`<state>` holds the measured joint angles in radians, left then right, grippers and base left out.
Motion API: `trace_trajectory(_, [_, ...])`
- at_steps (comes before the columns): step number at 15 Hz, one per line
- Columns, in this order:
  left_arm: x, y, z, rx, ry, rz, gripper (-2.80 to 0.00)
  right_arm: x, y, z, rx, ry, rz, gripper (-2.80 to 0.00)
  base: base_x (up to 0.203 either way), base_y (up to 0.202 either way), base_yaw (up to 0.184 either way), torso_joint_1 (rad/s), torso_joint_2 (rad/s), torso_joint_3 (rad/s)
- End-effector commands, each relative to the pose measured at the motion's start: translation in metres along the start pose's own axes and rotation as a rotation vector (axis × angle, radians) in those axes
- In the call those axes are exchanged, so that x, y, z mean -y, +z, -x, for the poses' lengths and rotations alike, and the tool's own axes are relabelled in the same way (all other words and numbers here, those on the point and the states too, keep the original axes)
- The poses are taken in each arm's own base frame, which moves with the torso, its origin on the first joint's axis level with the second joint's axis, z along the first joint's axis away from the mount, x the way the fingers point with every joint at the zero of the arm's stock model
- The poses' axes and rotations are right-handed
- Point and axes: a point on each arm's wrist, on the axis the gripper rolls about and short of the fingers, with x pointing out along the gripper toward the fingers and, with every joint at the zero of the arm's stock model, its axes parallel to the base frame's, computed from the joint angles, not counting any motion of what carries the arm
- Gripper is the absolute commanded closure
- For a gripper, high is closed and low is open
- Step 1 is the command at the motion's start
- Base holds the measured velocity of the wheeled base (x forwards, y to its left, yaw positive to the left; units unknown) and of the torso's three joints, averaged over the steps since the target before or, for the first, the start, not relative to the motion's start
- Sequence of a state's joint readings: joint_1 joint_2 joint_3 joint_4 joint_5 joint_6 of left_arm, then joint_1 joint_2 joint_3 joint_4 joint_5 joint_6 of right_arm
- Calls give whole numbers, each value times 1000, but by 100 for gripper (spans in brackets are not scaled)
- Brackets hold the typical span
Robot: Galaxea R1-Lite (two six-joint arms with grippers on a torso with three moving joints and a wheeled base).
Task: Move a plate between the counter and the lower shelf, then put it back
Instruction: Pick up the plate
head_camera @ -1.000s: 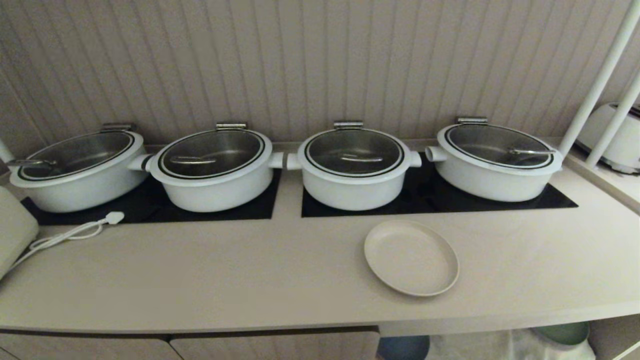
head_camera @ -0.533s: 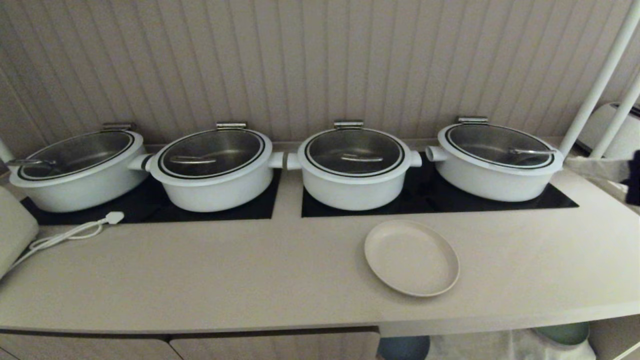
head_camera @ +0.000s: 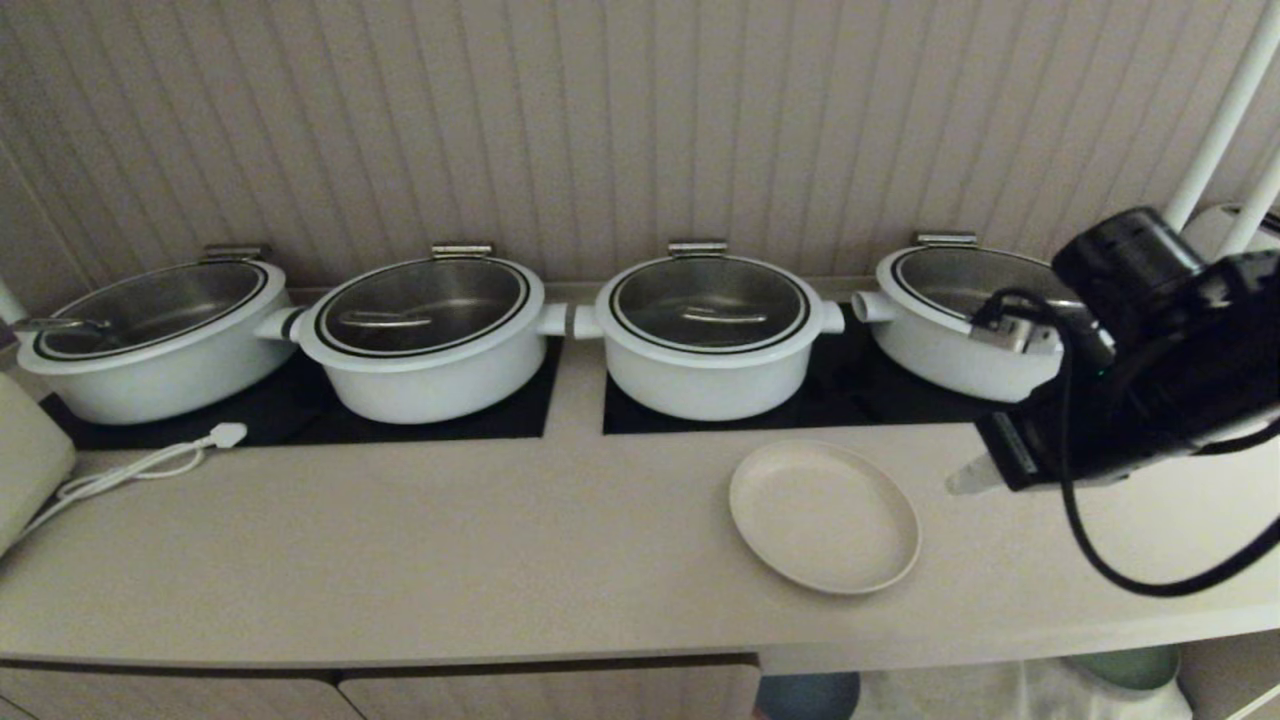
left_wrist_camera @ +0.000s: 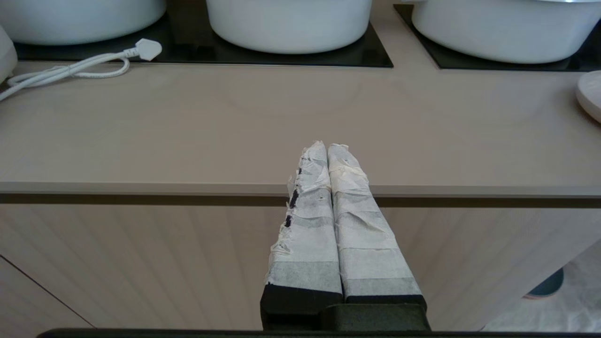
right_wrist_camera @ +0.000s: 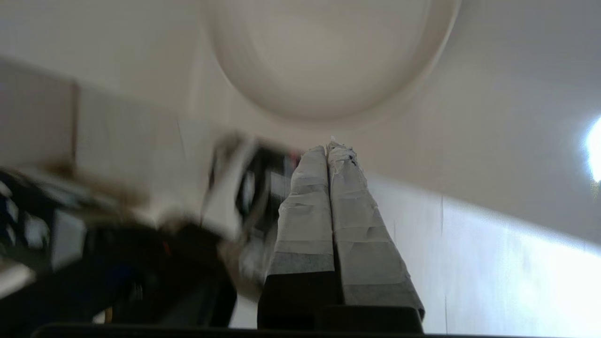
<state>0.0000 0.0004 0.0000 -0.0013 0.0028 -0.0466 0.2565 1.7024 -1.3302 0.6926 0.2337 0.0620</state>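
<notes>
Right gripper [head_camera: 960, 480] is over the right end of the counter [head_camera: 500, 560], fingers pressed together and holding nothing, tip pointing left toward the plate [head_camera: 823, 516]. Gripper and plate are near each other but apart.

Plate: lies flat on the counter, in front of the third pot [head_camera: 708, 335] from the left, a little toward the near edge. In the right wrist view the plate [right_wrist_camera: 324, 56] fills the area just beyond the taped fingertips [right_wrist_camera: 328, 155]; that view is smeared, so the gap between tip and rim cannot be judged well.

Left gripper [left_wrist_camera: 327, 150]: fingers also pressed together, empty, parked in front of the counter's near edge, well left of the plate.

Lower shelf [head_camera: 1000, 690]: only a strip shows under the counter at the right, with white cloth and what look like blue and green dishes.

Step in hand, as judged: approach for the pickup. Notes for doing it well:
- Fingers must part before reaching the rim; closed as they are, they would only push the plate.
- The rim is low, so one finger probably needs to go under the right-hand edge, the other above.
- Come in low and level; a steep approach risks sliding the plate left or toward the near edge.
- Keep the wrist and its cable clear of the rightmost pot [head_camera: 940, 330].
</notes>
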Motion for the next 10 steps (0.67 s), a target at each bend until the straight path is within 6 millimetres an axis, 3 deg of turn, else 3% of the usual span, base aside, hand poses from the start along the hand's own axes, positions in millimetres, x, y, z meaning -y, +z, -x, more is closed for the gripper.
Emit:
trace_trajectory(1, [0, 0, 0, 1, 0, 1, 0, 5, -3, -41, -182, -11, -32, 0, 0, 0, 0, 0, 0, 0])
trace_trajectory(2, [0, 0, 0, 1, 0, 1, 0, 7, -5, -47, -232, -17, -50, 0, 0, 0, 0, 0, 0, 0])
trace_trajectory(3, [0, 0, 0, 1, 0, 1, 0, 8, -5, -53, -256, -23, -58, -88, 0, 0, 0, 0, 0, 0])
trace_trajectory(4, [0, 0, 0, 1, 0, 1, 0, 9, -5, -57, -267, -42, -61, -280, 0, 0, 0, 0, 0, 0])
trace_trajectory(10, [0, 0, 0, 1, 0, 1, 0, 16, 5, -72, -295, -227, -60, -280, 0, 0, 0, 0, 0, 0])
